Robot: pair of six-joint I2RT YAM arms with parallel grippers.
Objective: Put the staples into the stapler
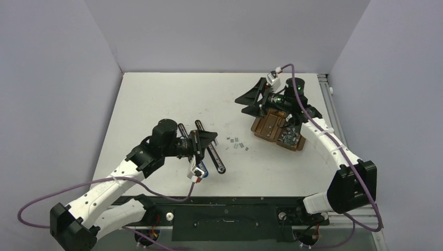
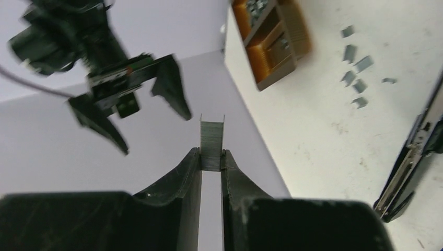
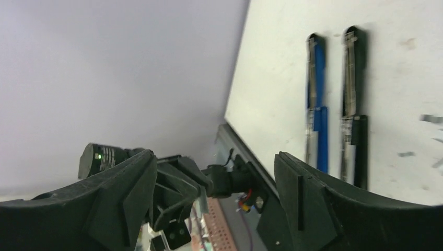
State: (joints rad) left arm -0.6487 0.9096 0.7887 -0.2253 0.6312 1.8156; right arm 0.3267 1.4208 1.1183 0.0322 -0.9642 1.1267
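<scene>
Left claw (image 2: 211,155) of mine clenched on a staple strip (image 2: 211,138), upright, off the counter (image 2: 324,130). My right claw (image 1: 252,102) released, jaws wide, near the tray (image 1: 267,128). Loose staples (image 1: 237,144) lie between tray and two opened staplers (image 3: 352,78).

A robotics lab cell: plain lilac walls (image 1: 219,31) enclose a white table (image 1: 172,99) carrying two cabled arms (image 1: 104,191).

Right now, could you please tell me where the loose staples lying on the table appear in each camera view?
Top external: loose staples mid-table, between the staplers and the brown tray.
Left wrist: staples upper right, between the tray and one stapler.
Right wrist: staples at far right edge, right of the staplers.
Shared landmark: the staplers.
</scene>
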